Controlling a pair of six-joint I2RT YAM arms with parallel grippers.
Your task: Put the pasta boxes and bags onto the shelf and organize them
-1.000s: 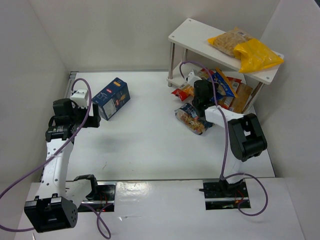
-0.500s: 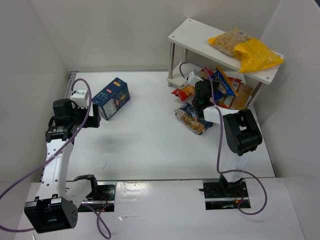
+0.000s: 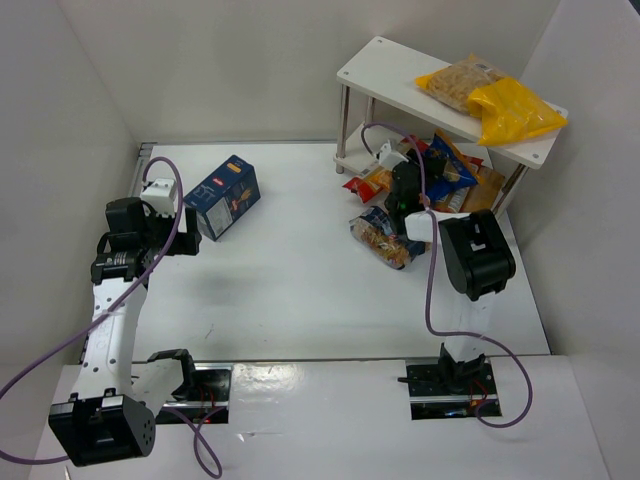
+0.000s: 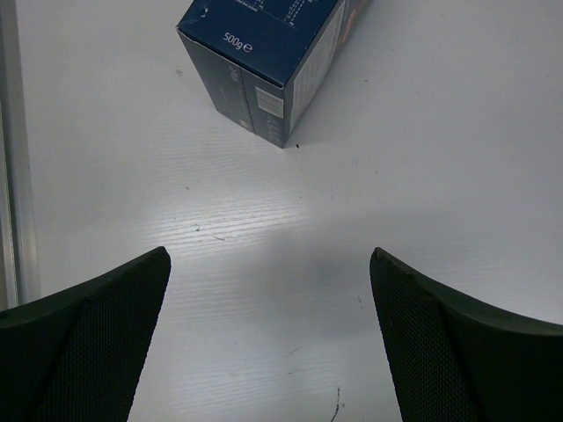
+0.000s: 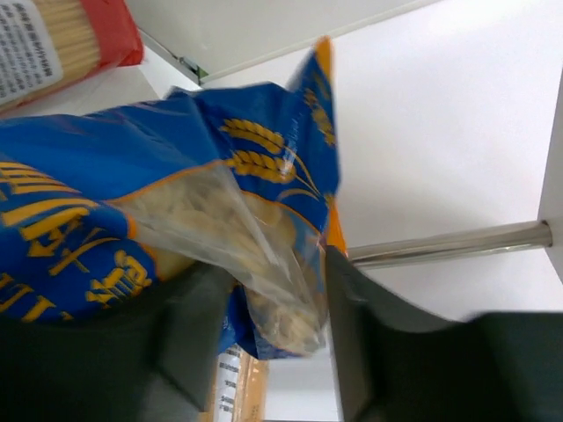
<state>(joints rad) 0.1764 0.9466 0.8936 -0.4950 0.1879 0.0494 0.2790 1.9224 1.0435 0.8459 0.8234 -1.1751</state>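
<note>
Reaching into the lower tier of the white two-tier shelf (image 3: pixel 385 72) on thin silver legs, the right claw (image 5: pixel 274 271) has its two dark fingers (image 5: pixel 195 327) set part-way apart on either side of the soft orange-and-blue plastic pasta bag (image 5: pixel 132 220). The bag's clear window corner, with pale pasta showing through it, fills the gap between them. Whether the fingers press the bag or only flank it I cannot tell. In the overhead view this bag (image 3: pixel 450 163) stands tilted under the shelf's top board, with the right claw (image 3: pixel 418 168) at its near-left edge. A long narrow red-orange packet (image 3: pixel 366 182) lies at the left end of that tier, near a shelf leg.

Two yellow pasta bags lie touching on the top board towards its right end, a paler one (image 3: pixel 462 82) and a bright yellow one (image 3: pixel 514 112). A small clear dark-labelled bag of pasta (image 3: pixel 386 238) lies on the white counter (image 3: pixel 300 285), just in front of the shelf and beside the right arm.

On the far left part of the counter the small dark-blue rectangular pasta carton (image 3: pixel 223 196) lies well apart from the shelf. The left claw (image 4: pixel 268 257) hovers over bare counter with its fingers spread wide and nothing between them. The carton (image 4: pixel 264 61) sits just ahead of it, not touching.
</note>
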